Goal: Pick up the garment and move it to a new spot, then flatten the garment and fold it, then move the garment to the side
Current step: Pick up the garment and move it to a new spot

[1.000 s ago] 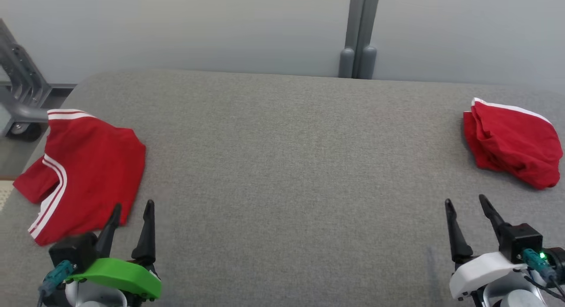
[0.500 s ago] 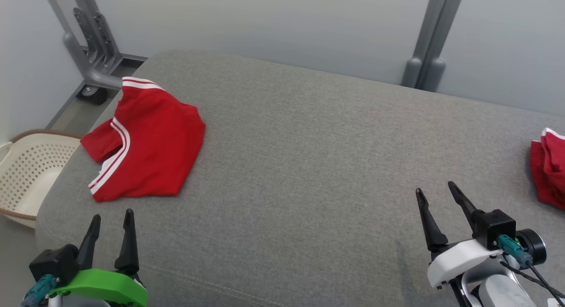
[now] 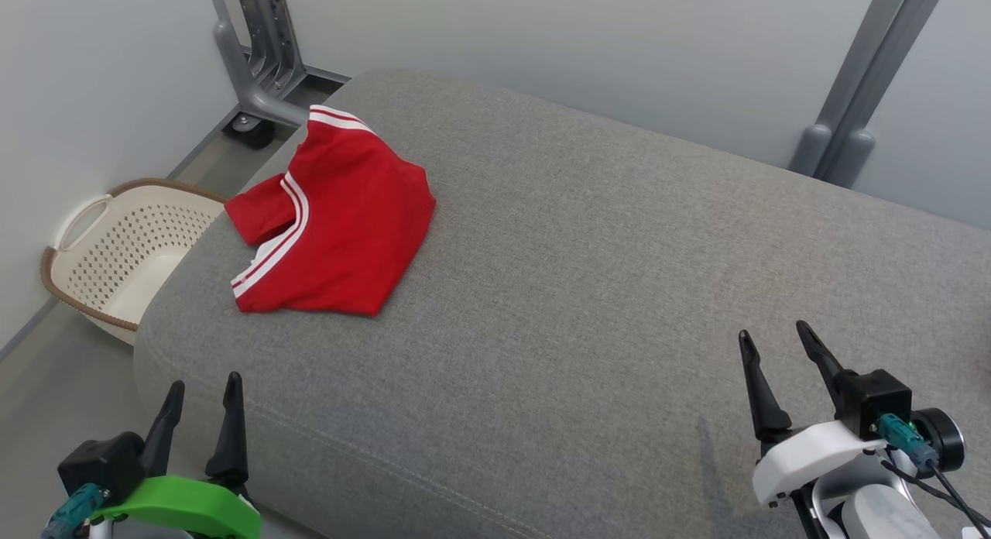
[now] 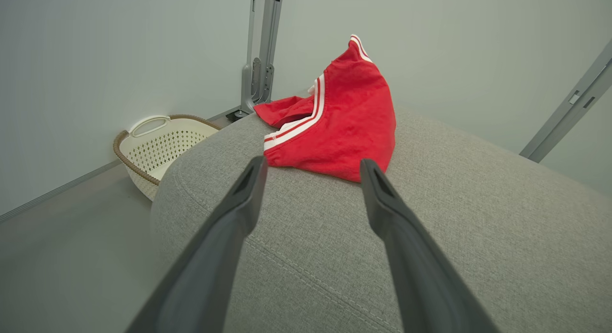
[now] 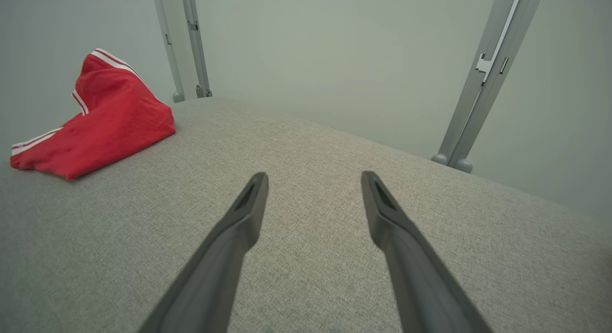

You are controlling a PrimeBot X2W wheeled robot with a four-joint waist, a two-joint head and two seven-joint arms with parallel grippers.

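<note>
Starting at the left gripper (image 3: 205,380), lower left of the head view: the fingers are held apart, nothing is gripped, and the tips are pointed up the frame at the near edge of the grey cushion (image 3: 604,291). The right gripper (image 3: 773,329), lower right, is likewise spread and empty above bare fabric. Both forearms are held low at the bottom edge, neither reaching.

The red garment (image 3: 341,229) is found upper left, on the cushion's left end, in a loose, unfolded shape with its white stripes showing, well apart from both grippers. A pale basket (image 3: 77,221) is noted on the floor beyond that end.

Step judged: the pick-up of this garment has yet to begin. Picking it up would call for the left arm to be extended forward to the garment's near hem.
</note>
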